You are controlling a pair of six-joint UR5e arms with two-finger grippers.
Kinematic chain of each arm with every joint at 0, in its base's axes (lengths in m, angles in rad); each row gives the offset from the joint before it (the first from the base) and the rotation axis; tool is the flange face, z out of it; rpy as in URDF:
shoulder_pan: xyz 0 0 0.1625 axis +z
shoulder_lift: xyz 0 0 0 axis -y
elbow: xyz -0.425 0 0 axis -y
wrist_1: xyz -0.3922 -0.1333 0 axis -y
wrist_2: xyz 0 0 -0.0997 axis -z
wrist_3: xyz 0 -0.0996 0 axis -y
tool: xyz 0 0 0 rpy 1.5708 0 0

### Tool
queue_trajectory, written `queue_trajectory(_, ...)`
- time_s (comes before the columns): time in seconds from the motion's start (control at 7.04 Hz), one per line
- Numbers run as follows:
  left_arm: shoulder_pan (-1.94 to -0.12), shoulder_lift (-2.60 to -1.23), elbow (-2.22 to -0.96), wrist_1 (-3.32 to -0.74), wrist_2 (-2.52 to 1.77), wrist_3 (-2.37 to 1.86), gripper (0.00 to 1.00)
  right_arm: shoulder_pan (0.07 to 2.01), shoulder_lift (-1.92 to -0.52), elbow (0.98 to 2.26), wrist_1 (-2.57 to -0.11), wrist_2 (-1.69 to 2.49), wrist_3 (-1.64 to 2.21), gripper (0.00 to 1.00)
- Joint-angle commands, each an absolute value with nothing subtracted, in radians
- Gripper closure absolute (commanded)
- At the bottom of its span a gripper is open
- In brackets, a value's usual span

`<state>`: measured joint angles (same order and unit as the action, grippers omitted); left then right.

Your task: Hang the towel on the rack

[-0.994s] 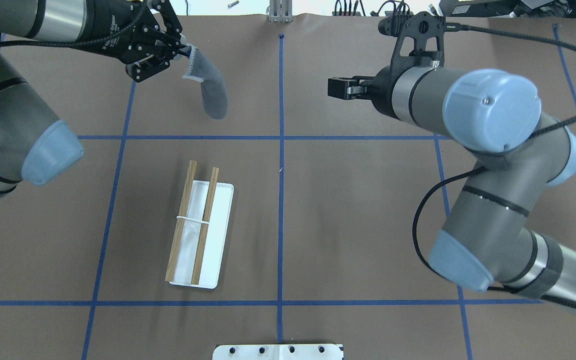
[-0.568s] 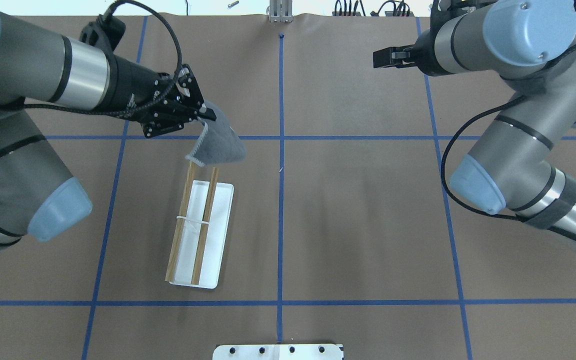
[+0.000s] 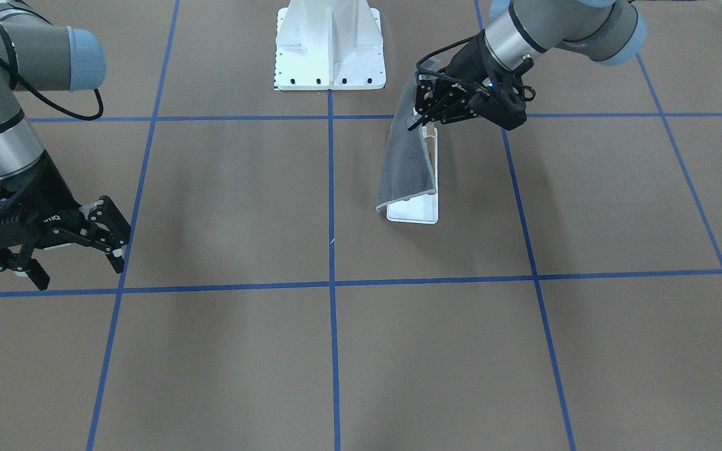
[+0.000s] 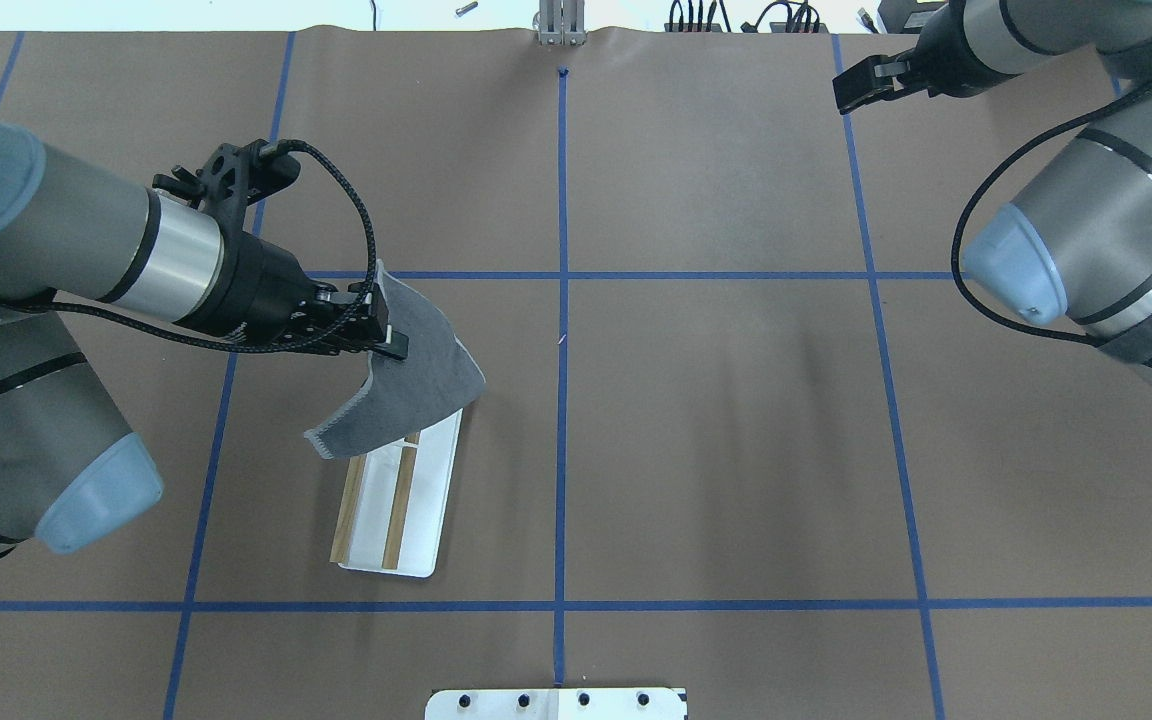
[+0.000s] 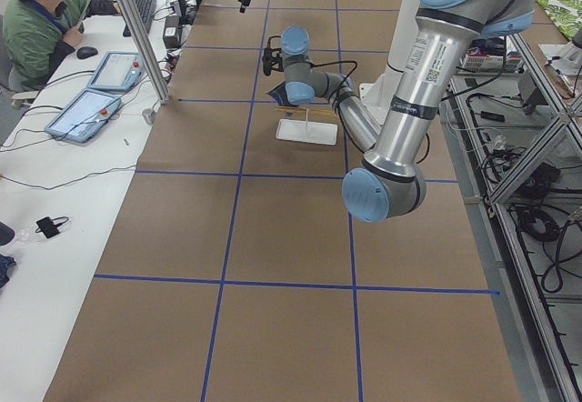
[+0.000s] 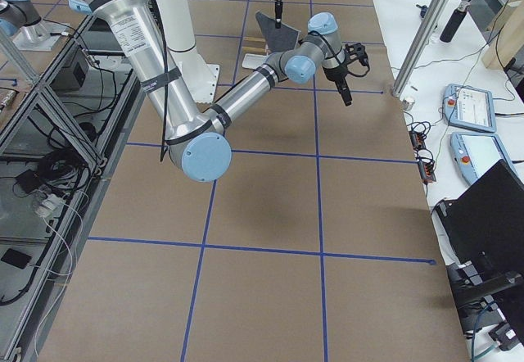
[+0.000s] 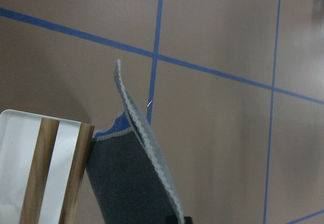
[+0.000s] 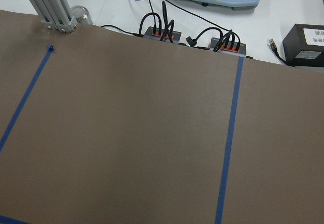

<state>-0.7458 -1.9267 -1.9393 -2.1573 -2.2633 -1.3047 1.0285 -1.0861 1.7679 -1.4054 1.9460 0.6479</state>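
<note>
My left gripper (image 4: pixel 391 345) is shut on one edge of the dark grey towel (image 4: pixel 416 385) and holds it above the far end of the rack (image 4: pixel 426 500). The towel hangs down and covers the rack's far half; the near ends of the two wooden dowels (image 4: pixel 394 515) and the white base still show. In the front view the left gripper (image 3: pixel 420 116) holds the towel (image 3: pixel 405 163) along the rack (image 3: pixel 414 214). The left wrist view shows the towel (image 7: pixel 131 183) beside the dowels (image 7: pixel 45 173). My right gripper (image 3: pixel 79 263) is open and empty at the far right.
A large white bolted pedestal (image 3: pixel 329 44) stands at the robot's edge of the table, also in the overhead view (image 4: pixel 556 703). Blue tape lines (image 4: pixel 562 300) cross the brown table. Cables and plugs (image 8: pixel 162 29) lie beyond the far edge. An operator (image 5: pixel 36 20) sits at the side desk.
My left gripper has carried the towel from the far left toward the robot, and it now hangs over the rack's far half. My right arm has drawn back to the far right corner.
</note>
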Motion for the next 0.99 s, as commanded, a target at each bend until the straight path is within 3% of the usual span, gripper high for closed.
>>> queue_trajectory(0.0,-0.790,-1.838,-1.907,-2.145,-2.312,-1.006,1.00,1.066,-1.089,1.766,-1.494,1.985,0.517,0.00)
queue_trajectory(0.43,-0.788,-1.795,-1.853,-2.149,-2.296,-0.897,1.00,1.137,-1.101,1.724,-1.575,2.031,0.273,0.00)
queue_trajectory(0.57,-0.784,-1.796,-1.827,-2.152,-2.281,-0.894,0.82,1.141,-1.100,1.709,-1.574,2.033,0.252,0.00)
queue_trajectory(0.71,-0.785,-1.799,-1.819,-2.157,-2.249,-0.893,0.02,1.149,-1.098,1.688,-1.572,2.046,0.233,0.00)
queue_trajectory(0.85,-0.787,-1.802,-1.818,-2.155,-2.244,-0.893,0.01,1.161,-1.098,1.672,-1.572,2.069,0.213,0.00)
